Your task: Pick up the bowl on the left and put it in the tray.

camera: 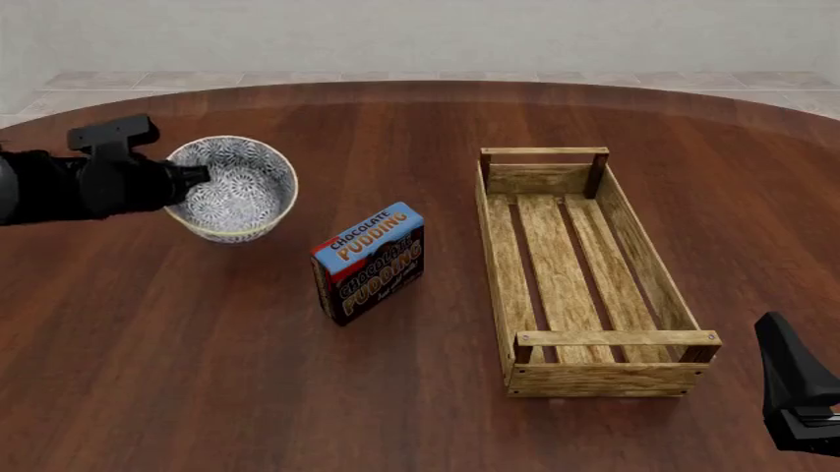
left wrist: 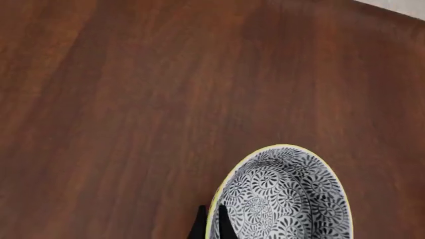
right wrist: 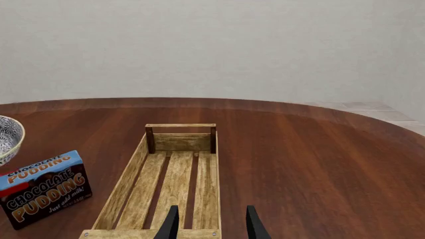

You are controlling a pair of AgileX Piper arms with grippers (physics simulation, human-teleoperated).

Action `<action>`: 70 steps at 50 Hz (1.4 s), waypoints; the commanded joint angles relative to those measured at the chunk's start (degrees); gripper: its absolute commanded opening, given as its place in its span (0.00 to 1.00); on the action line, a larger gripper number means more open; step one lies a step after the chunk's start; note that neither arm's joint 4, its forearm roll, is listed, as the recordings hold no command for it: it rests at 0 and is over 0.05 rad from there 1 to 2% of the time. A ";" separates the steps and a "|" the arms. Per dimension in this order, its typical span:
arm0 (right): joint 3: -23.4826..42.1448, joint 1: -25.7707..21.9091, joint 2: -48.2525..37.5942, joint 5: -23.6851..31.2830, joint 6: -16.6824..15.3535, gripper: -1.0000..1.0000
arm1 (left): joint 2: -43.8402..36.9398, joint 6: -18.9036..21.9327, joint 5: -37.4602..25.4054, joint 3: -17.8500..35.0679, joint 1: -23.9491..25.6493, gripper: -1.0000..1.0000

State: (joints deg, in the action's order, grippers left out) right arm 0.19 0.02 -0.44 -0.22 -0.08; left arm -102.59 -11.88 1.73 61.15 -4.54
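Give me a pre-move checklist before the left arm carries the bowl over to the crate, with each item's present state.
1. Left pincer straddles the bowl rim, one finger inside and one outside: ok.
2. Grip firm enough to carry: cannot tell.
3. Bowl clear of the table: cannot tell; it looks slightly tilted in the front view.
4. Crate holds nothing: ok.
5. Pudding box stands between bowl and crate: not ok for a low path; go above it.
6. Right pincer open, near the crate's near end: ok, but watch it.
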 commanded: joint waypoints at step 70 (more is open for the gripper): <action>0.00 0.00 0.00 0.00 0.00 1.00 | 44.58 -3.34 -11.71 -15.48 20.07 0.00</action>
State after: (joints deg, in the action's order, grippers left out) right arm 0.19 0.02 -0.44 -0.22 -0.08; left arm -61.65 -15.86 -7.45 44.95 12.84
